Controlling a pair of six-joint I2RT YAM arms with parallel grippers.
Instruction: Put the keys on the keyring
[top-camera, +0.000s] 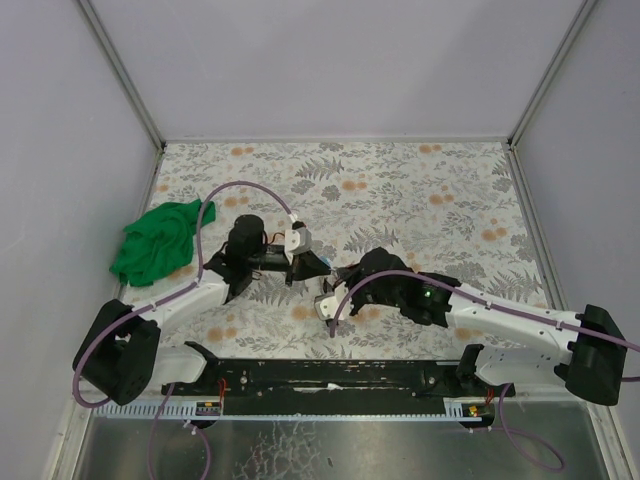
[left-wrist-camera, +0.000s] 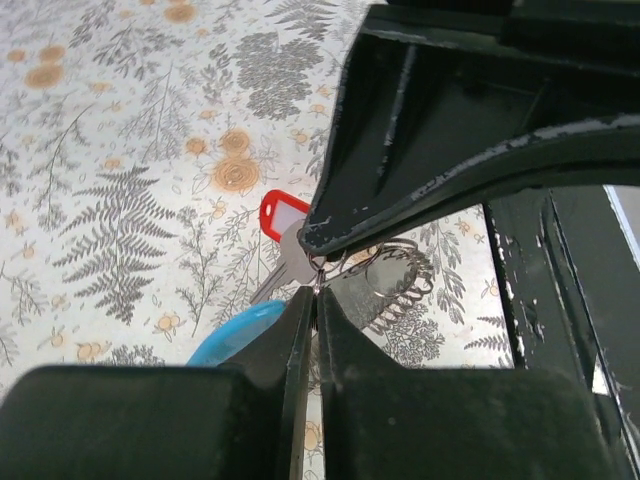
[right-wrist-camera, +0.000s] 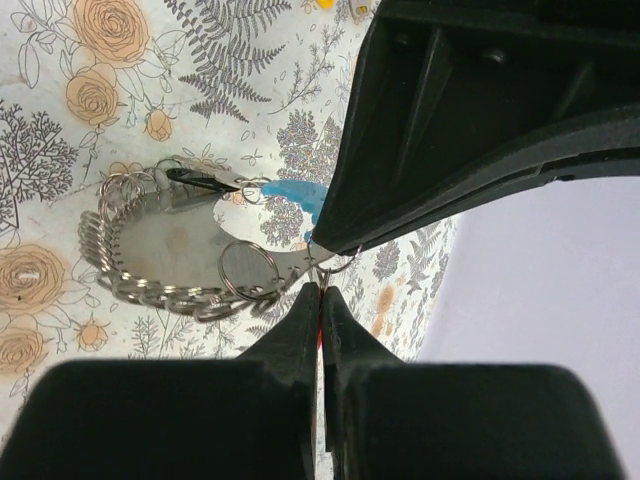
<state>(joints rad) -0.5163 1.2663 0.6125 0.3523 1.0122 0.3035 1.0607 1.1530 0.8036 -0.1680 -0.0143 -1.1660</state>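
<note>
Left wrist: metal key (left-wrist-camera: 290, 255), red oblong tag (left-wrist-camera: 283, 215).

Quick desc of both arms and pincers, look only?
Left arm and right arm: white links, black joints and bases, a purple cable looped along each. Left pincer and right pincer: black two-finger, edges scuffed. Small green light on the right wrist.

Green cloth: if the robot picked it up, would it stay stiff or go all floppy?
Probably floppy: the green cloth lies crumpled in soft folds, so it would likely droop from a pinch. It looks thin, so probably light, and a push would more likely bunch it up than roll it.
</note>
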